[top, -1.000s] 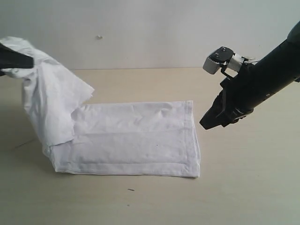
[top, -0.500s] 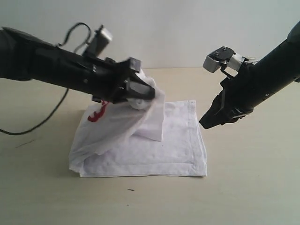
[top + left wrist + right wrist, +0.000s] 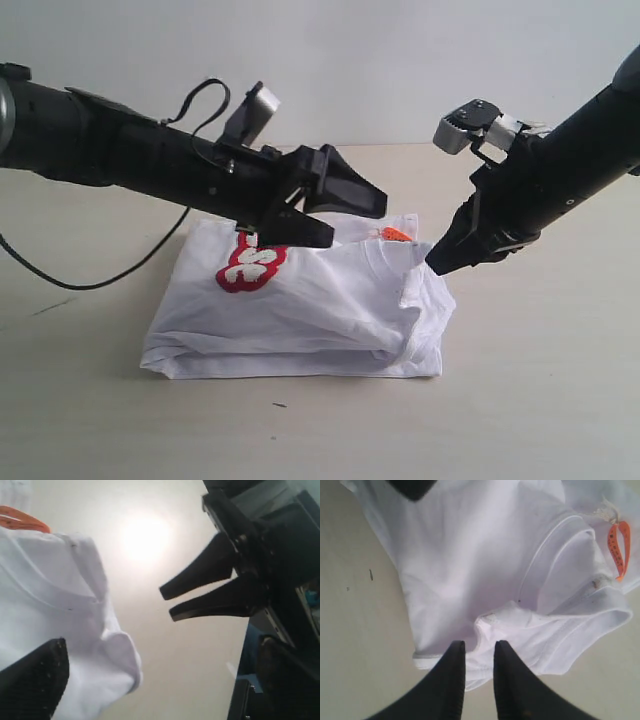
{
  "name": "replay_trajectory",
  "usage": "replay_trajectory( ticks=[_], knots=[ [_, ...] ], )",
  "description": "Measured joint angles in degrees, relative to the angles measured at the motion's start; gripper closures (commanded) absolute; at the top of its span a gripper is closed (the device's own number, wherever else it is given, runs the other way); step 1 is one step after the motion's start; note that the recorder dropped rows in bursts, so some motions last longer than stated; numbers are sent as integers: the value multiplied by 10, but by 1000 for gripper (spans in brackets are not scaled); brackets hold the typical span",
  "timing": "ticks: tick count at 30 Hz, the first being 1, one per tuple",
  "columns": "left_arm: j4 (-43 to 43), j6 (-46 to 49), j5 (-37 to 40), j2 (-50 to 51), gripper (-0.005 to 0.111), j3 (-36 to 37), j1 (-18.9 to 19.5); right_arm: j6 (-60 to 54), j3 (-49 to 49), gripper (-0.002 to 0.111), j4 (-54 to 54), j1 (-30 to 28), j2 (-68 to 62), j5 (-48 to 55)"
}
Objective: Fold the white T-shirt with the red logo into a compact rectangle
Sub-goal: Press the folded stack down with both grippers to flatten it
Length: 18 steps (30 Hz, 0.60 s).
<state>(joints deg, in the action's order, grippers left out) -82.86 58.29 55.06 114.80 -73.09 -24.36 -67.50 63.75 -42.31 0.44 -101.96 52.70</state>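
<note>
The white T-shirt (image 3: pixel 320 310) lies as a doubled-over, roughly rectangular bundle about the middle of the table (image 3: pixel 540 400), well short of its far edge. A piece of the red logo (image 3: pixel 250 268) shows on the top layer, on the side towards the table's left edge. The orange neck tag (image 3: pixel 397 235) and ribbed collar (image 3: pixel 555 545) sit on the side towards the right edge. The shirt is light, limp cotton, so it will likely sag, wrinkle and drag its lower layers if pulled by one point. It is neither fragile nor slippery on this matte surface. The best holds look like the stitched parts, the collar band or a hem corner, where a pinch can take every layer at once. The loose corner bulging towards the right edge probably needs tucking or flattening. The left gripper (image 3: pixel 355 222) hangs over the top layer between logo and tag. Its jaws are spread wide and hold nothing, and the wrist view shows cloth beside one finger (image 3: pixel 32 680) without proving contact. The right gripper (image 3: pixel 440 265) points down at the collar-side corner with its fingertips (image 3: pixel 457 650) barely parted and empty. Whether they touch the fabric cannot be told.
</note>
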Motion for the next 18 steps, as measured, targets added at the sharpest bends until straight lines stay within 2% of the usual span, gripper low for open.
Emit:
replay_trajectory(
  ticks=[2, 4, 8, 10, 12, 14, 18],
  knots=[
    [23, 0, 4, 0, 14, 0, 18, 1, 0, 87, 0, 0, 0, -1],
    [67, -6, 2, 0, 23, 0, 32, 1, 0, 87, 0, 0, 0, -2],
    [196, -50, -30, 1, 61, 10, 36, 1, 0, 87, -1, 0, 0, -14],
    [227, -60, -38, 10, 76, 20, 36, 1, 0, 87, -5, 0, 0, -24],
    [244, -65, -42, 23, 79, 23, 36, 1, 0, 87, -17, 0, 0, -34],
    [248, -67, -46, 38, 77, 24, 36, -2, 0, 87, -35, 0, -3, -42],
    [250, -71, -48, 57, 63, 24, 36, -18, 0, 87, -50, 11, -25, -57]
  ],
)
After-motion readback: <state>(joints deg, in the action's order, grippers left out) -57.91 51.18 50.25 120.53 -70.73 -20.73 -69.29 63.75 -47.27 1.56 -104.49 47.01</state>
